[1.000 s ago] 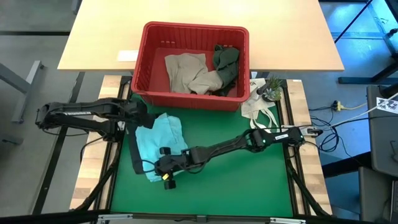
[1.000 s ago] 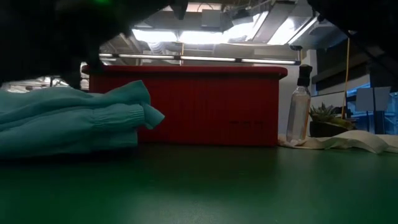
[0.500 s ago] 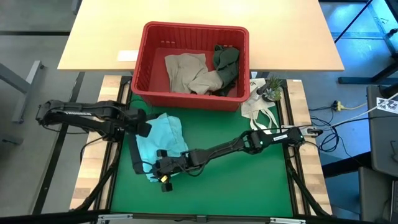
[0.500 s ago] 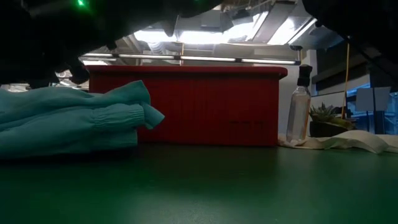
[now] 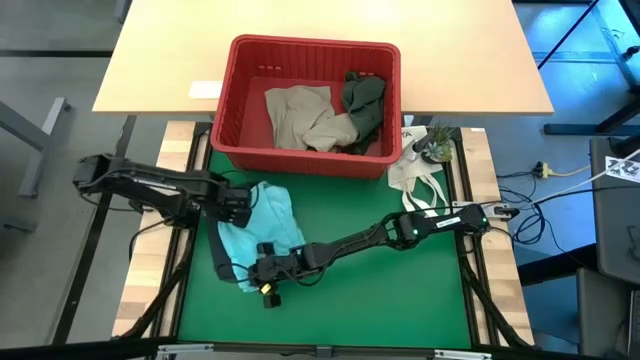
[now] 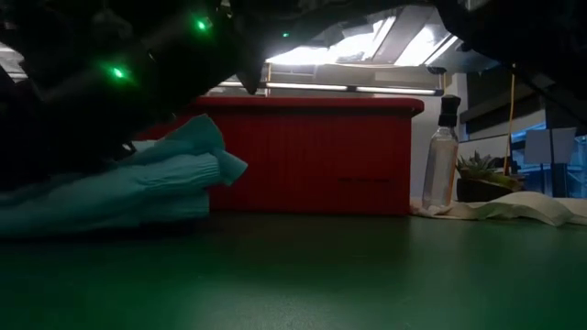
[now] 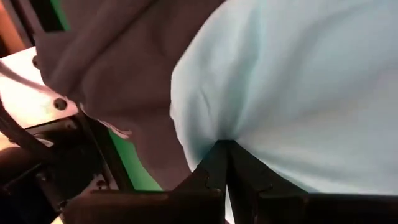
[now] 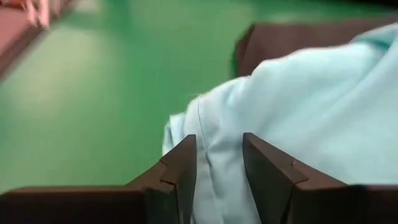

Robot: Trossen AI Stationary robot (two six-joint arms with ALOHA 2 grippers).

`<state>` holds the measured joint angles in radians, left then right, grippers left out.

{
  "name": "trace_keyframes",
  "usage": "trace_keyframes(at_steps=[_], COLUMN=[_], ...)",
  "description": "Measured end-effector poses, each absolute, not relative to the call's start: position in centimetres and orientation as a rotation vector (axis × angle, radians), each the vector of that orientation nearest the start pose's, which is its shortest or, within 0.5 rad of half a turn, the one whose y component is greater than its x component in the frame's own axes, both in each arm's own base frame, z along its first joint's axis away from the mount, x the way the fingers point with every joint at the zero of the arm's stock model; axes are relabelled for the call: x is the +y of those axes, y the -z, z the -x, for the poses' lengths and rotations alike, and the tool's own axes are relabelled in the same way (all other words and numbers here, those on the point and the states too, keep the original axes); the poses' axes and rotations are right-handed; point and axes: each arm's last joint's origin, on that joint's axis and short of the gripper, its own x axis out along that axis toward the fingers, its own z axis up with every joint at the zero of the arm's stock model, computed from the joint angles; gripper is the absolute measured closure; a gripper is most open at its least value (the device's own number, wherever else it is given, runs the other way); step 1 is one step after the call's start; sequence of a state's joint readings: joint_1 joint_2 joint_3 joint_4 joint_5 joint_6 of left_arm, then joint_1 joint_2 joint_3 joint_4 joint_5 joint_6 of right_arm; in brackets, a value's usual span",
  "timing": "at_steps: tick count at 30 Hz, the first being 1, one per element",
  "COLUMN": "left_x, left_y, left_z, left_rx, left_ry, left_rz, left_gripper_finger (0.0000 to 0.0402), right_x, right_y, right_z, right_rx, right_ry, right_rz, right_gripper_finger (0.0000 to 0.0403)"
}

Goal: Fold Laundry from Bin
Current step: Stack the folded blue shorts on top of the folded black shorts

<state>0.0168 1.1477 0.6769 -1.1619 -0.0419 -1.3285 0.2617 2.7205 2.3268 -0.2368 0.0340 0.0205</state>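
Teal fold in progress: left arm now over the garment

Left pincer [image 5: 240, 208] has moved down and toward the front, over the teal garment [image 5: 262, 228]. It is shut and empty, just over the teal cloth; the left wrist view shows the fingertips [image 7: 225, 163] meeting over the fabric. In the low view the garment's near edge [image 6: 197, 151] sits about as high as half a second ago, so I don't read this as a lift.

Right pincer [image 5: 262, 277] has barely shifted, at the garment's front corner, fingers [image 8: 181, 163] part-open around the teal hem, not grasping it yet.

Teal garment lies on the green mat [image 5: 380, 295] just in front of the red bin [image 5: 312, 48]. Beige-tan garment [image 5: 300, 115] and dark olive garment [image 5: 362, 100] are in the bin, untouched, so the task is early.
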Motion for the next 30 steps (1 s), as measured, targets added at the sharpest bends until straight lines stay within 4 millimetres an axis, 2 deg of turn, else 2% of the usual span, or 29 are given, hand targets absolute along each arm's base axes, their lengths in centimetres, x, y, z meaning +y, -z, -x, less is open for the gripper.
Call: trace_keyframes(at_steps=[8, 16, 19, 24, 30], left_x=[1.4, 2.6, 2.7, 2.7, 2.8], left_y=[-17.5, -17.7, -17.9, -19.9, -24.1], left_z=[-16.0, -15.7, -15.7, -16.9, -18.2], left_rx=[1.360, 1.306, 1.324, 1.279, 1.182], left_ry=[-1.241, -1.290, -1.265, -1.165, -1.041], left_rz=[0.878, 0.813, 0.795, 0.775, 0.727], left_gripper_finger=[0.0401, 0.0401, 0.0401, 0.0401, 0.0401], right_x=[16.2, 17.6, 17.6, 16.7, 15.7], right_y=[-11.2, -11.2, -11.8, -14.6, -19.2], right_z=[-56.1, -55.5, -55.4, -55.4, -54.9], right_rx=[0.703, 0.732, 0.725, 0.692, 0.633], right_ry=[-0.282, -0.372, -0.377, -0.364, -0.349], right_rz=[0.073, 0.065, 0.056, 0.049, 0.077], right_gripper_finger=[0.0272, 0.0272, 0.0272, 0.0272, 0.0272])
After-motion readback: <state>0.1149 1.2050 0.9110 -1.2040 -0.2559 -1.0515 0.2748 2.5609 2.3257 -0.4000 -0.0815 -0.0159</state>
